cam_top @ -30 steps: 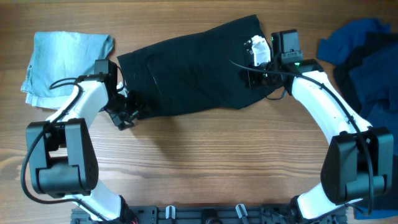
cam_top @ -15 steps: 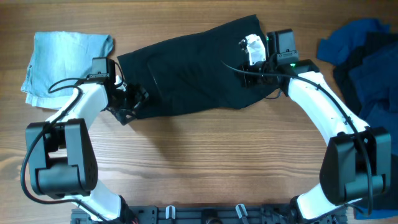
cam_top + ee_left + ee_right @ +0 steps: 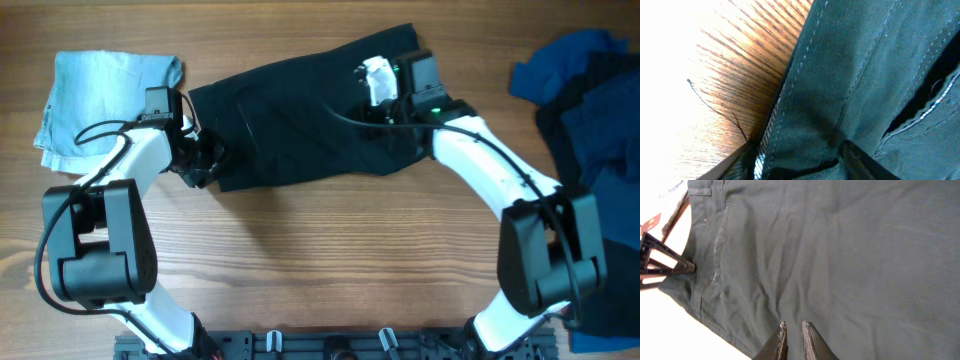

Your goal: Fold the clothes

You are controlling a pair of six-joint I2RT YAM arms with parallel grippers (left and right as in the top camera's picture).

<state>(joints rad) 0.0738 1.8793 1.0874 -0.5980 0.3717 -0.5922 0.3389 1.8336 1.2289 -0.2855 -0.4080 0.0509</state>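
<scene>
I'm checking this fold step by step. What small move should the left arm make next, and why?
Probably close the left tool on the edge of the black shorts. In the left wrist view the hem lies between its fingers, which stand apart, so nothing looks gripped yet for a fold.

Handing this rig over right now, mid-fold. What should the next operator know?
Left tool: open, straddling the hem of the black shorts.
Right tool: shut, tips in the air above the shorts' cloth.
Shorts lie on the table; pale blue denim piece far left, blue garments heaped far right.
Done: shorts folded in half, one leg over the other.
Left: finish folding the shorts, then probably the blue heap.
</scene>
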